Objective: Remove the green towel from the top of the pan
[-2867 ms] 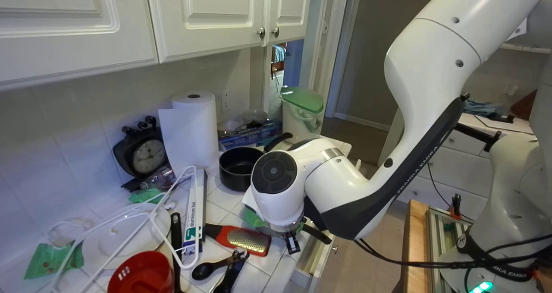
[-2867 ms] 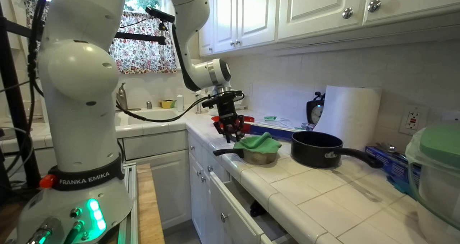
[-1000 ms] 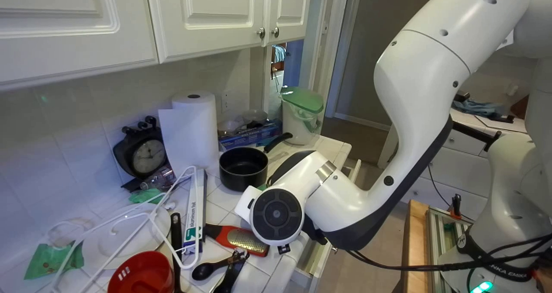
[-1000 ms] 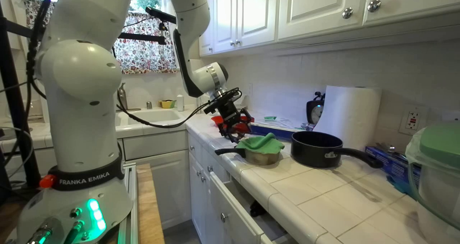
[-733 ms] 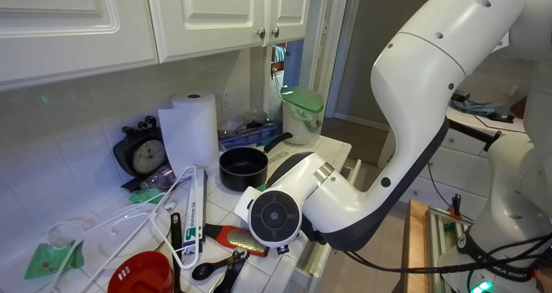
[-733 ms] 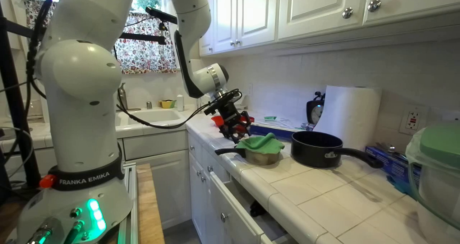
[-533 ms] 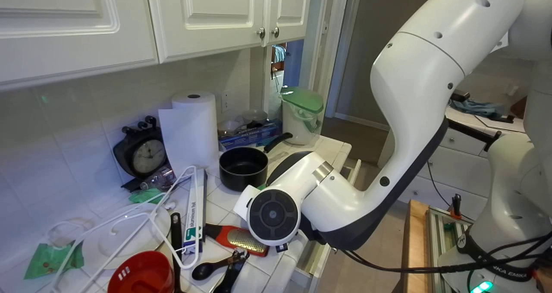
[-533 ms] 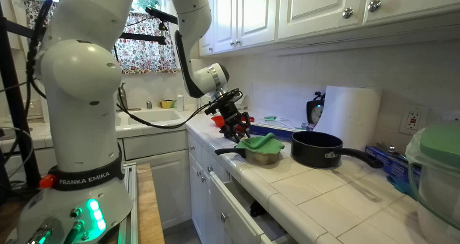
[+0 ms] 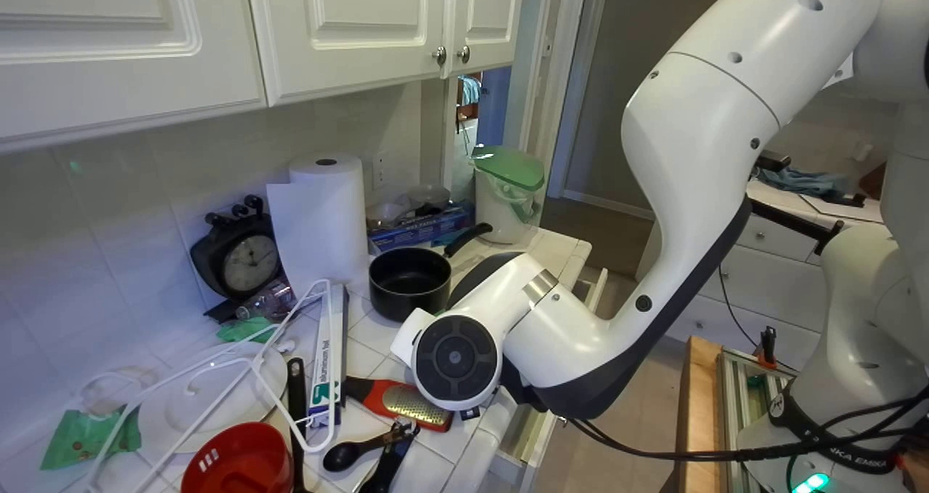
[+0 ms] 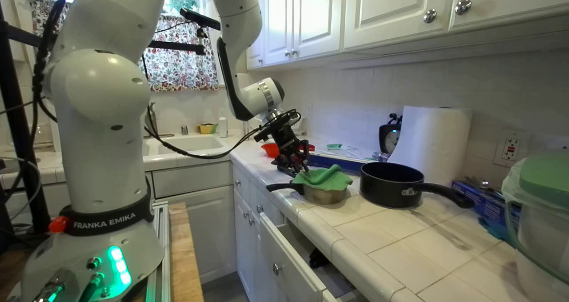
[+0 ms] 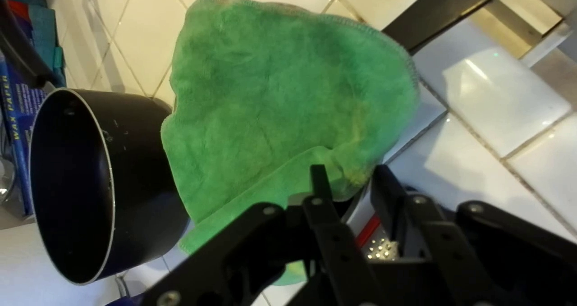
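Note:
The green towel lies draped over the top of a small light metal pan with a dark handle at the counter edge. In the wrist view the towel covers nearly all of the pan; a bit of dark pan interior and rim shows beneath its edge between the fingers. My gripper is tilted at the sink-side edge of the pan. In the wrist view its fingers are parted, one over the towel, one just outside its edge. In an exterior view the wrist hides the pan and most of the towel.
A black pot stands close beside the pan. A red-handled grater, black spoon, foil box, white hanger and red bowl lie nearby. A paper towel roll stands at the wall. An open drawer juts out below.
The gripper has gone from pointing down to tilted, against the towel's edge. Over the last second it shifts only slightly toward the towel. The towel and pan moved slightly at first.

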Motion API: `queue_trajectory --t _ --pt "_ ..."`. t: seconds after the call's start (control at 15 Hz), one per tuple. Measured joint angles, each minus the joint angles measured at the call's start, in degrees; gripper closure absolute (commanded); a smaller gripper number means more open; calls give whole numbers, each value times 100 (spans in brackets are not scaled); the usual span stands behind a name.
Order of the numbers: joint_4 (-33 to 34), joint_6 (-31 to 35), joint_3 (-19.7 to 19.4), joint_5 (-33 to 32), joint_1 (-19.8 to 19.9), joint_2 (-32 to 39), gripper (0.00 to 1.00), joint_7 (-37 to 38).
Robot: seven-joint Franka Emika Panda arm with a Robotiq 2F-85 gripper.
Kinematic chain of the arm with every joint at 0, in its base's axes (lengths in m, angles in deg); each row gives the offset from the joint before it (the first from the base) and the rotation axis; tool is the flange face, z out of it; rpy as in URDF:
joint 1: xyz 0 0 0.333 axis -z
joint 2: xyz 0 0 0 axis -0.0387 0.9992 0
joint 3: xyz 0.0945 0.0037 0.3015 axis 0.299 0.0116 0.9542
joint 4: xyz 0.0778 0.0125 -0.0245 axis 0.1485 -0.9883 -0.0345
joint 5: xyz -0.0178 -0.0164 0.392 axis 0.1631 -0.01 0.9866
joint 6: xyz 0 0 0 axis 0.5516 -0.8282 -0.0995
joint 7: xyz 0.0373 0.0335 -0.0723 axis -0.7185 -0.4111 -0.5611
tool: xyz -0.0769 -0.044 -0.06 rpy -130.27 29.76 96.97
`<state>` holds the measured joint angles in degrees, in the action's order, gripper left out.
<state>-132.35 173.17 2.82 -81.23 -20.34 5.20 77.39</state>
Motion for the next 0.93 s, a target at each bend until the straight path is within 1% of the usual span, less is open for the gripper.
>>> queue_trajectory --t 0.07,0.13,0.4,0.6,0.67,0.73,0.8,0.87,0.93 --pt "5 -3 0 -2 0 3 83 12" --pt "7 -4 0 -5 0 7 81 29" --pt "26 -46 -2 -60 0 10 84 120" --pt "70 -113 -14 -69 5 10 80 207" --pt "89 -136 -20 -69 8 10 81 239" --pt "107 -151 -24 -69 15 10 89 265" --pt "127 -170 -28 -69 23 10 92 288" --pt "149 -185 -32 -70 32 10 97 301" --pt "168 -197 -37 -70 43 10 95 318"
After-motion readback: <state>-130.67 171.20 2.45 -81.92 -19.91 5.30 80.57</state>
